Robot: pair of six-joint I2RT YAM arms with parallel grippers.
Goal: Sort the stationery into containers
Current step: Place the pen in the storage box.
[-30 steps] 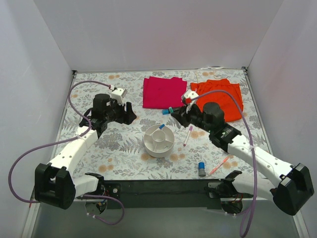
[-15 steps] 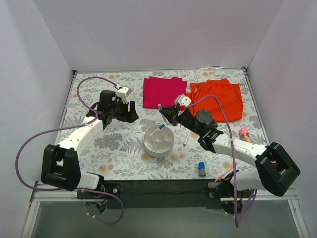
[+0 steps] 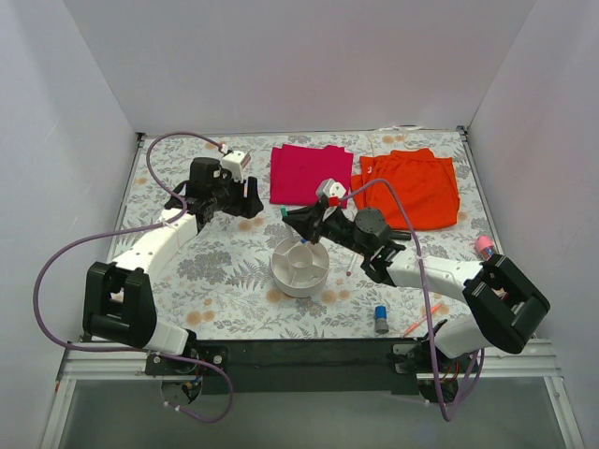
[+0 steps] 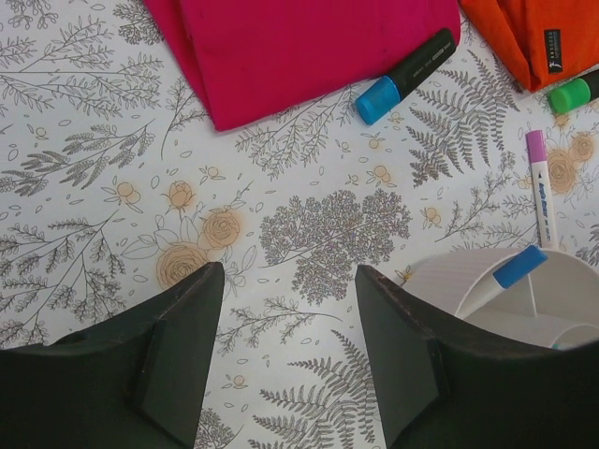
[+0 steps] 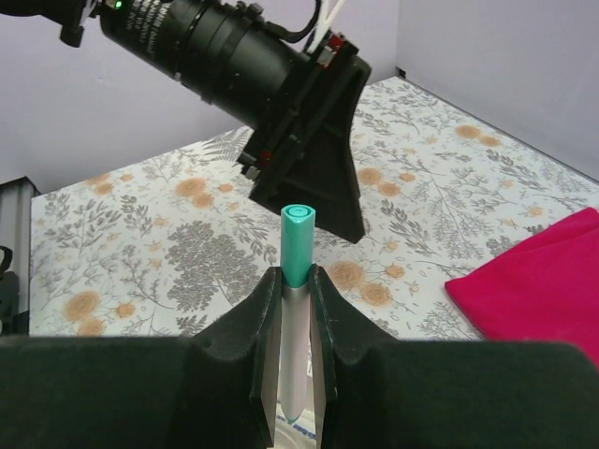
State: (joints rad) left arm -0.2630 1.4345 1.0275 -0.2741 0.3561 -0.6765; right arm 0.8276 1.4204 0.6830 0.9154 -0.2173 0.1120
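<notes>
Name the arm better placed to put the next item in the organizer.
Right. Its claw grips the green-capped marker close by the white organizer; the left claw stands open, empty, farther off.

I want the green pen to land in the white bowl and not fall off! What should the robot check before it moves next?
1. Is the green-capped marker clamped firmly in the right gripper? Ok.
2. Is the marker right above the white organizer? Cannot tell; it looks close to the far rim.
3. Are there free compartments in the organizer? Ok; only a blue-capped pen shows inside.
4. Is the left gripper out of the way? Ok; it is open, holds nothing, and hangs beside the organizer.
</notes>
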